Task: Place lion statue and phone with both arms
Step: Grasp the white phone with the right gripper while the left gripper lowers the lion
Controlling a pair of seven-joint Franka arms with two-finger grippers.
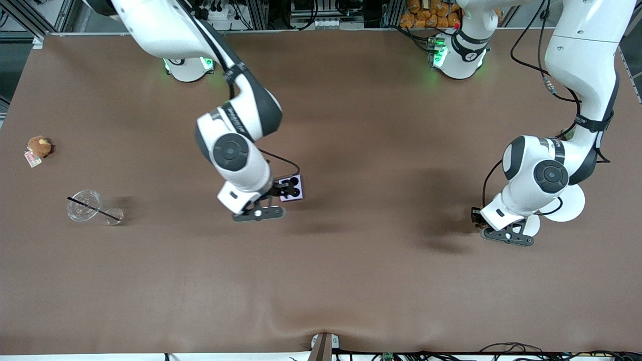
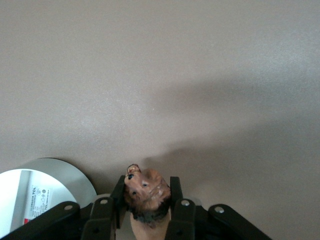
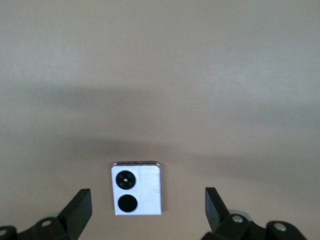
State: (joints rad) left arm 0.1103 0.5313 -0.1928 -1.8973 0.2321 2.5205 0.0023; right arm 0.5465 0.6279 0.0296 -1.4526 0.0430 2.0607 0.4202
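Note:
The phone lies flat on the brown table near its middle, pale with two black camera circles. In the right wrist view the phone rests on the table between my spread fingers, touching neither. My right gripper hangs over it, open and empty. My left gripper is low over the table at the left arm's end, shut on the lion statue. The reddish-brown head sticks out between the two pads. In the front view the statue is hidden by the hand.
A white round lamp stands close beside the left gripper and shows in the left wrist view. At the right arm's end are a round brown plush toy and a clear glass with a black straw.

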